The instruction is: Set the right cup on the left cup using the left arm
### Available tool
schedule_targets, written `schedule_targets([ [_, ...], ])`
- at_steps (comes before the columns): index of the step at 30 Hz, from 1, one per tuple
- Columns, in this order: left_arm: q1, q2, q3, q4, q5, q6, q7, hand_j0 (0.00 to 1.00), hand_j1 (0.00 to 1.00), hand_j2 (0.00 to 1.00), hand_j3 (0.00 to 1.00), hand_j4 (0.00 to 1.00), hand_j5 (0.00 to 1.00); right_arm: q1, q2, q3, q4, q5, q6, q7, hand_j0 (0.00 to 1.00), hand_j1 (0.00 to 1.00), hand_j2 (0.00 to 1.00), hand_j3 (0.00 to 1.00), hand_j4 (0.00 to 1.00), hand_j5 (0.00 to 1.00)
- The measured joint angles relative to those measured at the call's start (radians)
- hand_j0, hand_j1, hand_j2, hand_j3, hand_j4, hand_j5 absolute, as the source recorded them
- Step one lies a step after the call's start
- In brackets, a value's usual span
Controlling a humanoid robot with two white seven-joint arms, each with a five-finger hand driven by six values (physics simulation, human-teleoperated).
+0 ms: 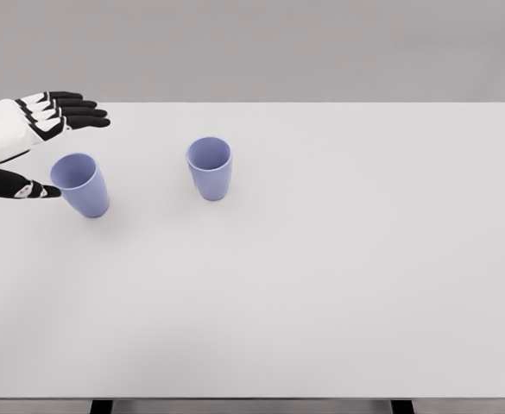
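Observation:
Two lavender-blue cups stand upright on the white table point(321, 276). The left cup point(81, 185) is near the table's left side; the right cup point(209, 168) stands a short way to its right and slightly farther back. My left hand point(53, 147) comes in from the left edge, open, with its black fingers point(75, 110) stretched out above and behind the left cup and its thumb point(15, 185) just left of that cup's rim. It holds nothing. The right cup is well apart from the hand.
The table's far edge runs along the top, against a plain grey wall. Two dark table legs point(101, 405) show at the bottom edge.

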State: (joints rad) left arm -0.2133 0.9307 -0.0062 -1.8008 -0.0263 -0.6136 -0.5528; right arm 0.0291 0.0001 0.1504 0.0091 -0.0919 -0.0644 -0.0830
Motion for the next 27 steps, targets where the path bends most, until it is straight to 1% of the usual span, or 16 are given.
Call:
schedule_targets([
  [6, 0.002, 0.001, 0.0, -0.001, -0.002, 0.0, 0.0, 1.0, 1.0, 1.0, 1.0, 1.0, 1.0, 0.0, 0.0, 0.0, 0.0, 0.0, 0.0, 0.0, 1.0, 1.0, 1.0, 1.0, 1.0, 1.0],
  [12, -0.037, -0.007, 0.007, 0.0, 0.008, 0.0, 0.0, 1.0, 1.0, 1.0, 1.0, 1.0, 1.0, 0.0, 0.0, 0.0, 0.0, 0.0, 0.0, 0.0, 1.0, 1.0, 1.0, 1.0, 1.0, 1.0],
  [13, -0.034, -0.009, 0.005, -0.001, 0.009, 0.0, 0.001, 1.0, 1.0, 1.0, 1.0, 1.0, 1.0, 0.0, 0.0, 0.0, 0.0, 0.0, 0.0, 0.0, 1.0, 1.0, 1.0, 1.0, 1.0, 1.0],
  [16, -0.046, -0.004, -0.008, -0.001, 0.023, 0.0, -0.004, 1.0, 1.0, 1.0, 1.0, 1.0, 1.0, 0.0, 0.0, 0.0, 0.0, 0.0, 0.0, 0.0, 1.0, 1.0, 1.0, 1.0, 1.0, 1.0],
  [18, -0.054, -0.001, -0.022, -0.001, 0.046, 0.0, -0.022, 1.0, 1.0, 1.0, 1.0, 1.0, 1.0, 0.0, 0.0, 0.0, 0.0, 0.0, 0.0, 0.0, 1.0, 1.0, 1.0, 1.0, 1.0, 1.0],
  [19, -0.074, 0.002, -0.036, -0.001, 0.06, 0.0, -0.032, 1.0, 1.0, 1.0, 1.0, 1.0, 1.0, 0.0, 0.0, 0.0, 0.0, 0.0, 0.0, 0.0, 1.0, 1.0, 1.0, 1.0, 1.0, 1.0],
  [20, -0.112, 0.006, -0.057, -0.001, 0.073, 0.001, -0.04, 1.0, 1.0, 1.0, 1.0, 1.0, 1.0, 0.0, 0.0, 0.0, 0.0, 0.0, 0.0, 0.0, 1.0, 1.0, 1.0, 1.0, 1.0, 1.0],
  [21, -0.166, 0.008, -0.087, -0.001, 0.089, 0.001, -0.045, 1.0, 1.0, 1.0, 1.0, 1.0, 1.0, 0.0, 0.0, 0.0, 0.0, 0.0, 0.0, 0.0, 1.0, 1.0, 1.0, 1.0, 1.0, 1.0],
  [22, -0.19, 0.01, -0.119, -0.002, 0.111, 0.002, -0.049, 1.0, 1.0, 1.0, 1.0, 1.0, 1.0, 0.0, 0.0, 0.0, 0.0, 0.0, 0.0, 0.0, 1.0, 1.0, 1.0, 1.0, 1.0, 1.0],
  [23, -0.202, 0.011, -0.147, -0.002, 0.136, 0.017, -0.052, 1.0, 1.0, 1.0, 1.0, 1.0, 1.0, 0.0, 0.0, 0.0, 0.0, 0.0, 0.0, 0.0, 1.0, 1.0, 1.0, 1.0, 1.0, 1.0],
  [24, -0.207, 0.011, -0.171, -0.002, 0.161, 0.041, -0.054, 1.0, 1.0, 1.0, 1.0, 1.0, 1.0, 0.0, 0.0, 0.0, 0.0, 0.0, 0.0, 0.0, 1.0, 1.0, 1.0, 1.0, 1.0, 1.0],
  [25, -0.228, 0.011, -0.199, -0.002, 0.193, 0.073, -0.055, 1.0, 1.0, 1.0, 1.0, 1.0, 1.0, 0.0, 0.0, 0.0, 0.0, 0.0, 0.0, 0.0, 1.0, 1.0, 1.0, 1.0, 1.0, 1.0],
  [27, -0.302, 0.01, -0.282, -0.002, 0.263, 0.164, -0.057, 1.0, 1.0, 1.0, 1.0, 1.0, 1.0, 0.0, 0.0, 0.0, 0.0, 0.0, 0.0, 0.0, 1.0, 1.0, 1.0, 1.0, 1.0, 1.0],
])
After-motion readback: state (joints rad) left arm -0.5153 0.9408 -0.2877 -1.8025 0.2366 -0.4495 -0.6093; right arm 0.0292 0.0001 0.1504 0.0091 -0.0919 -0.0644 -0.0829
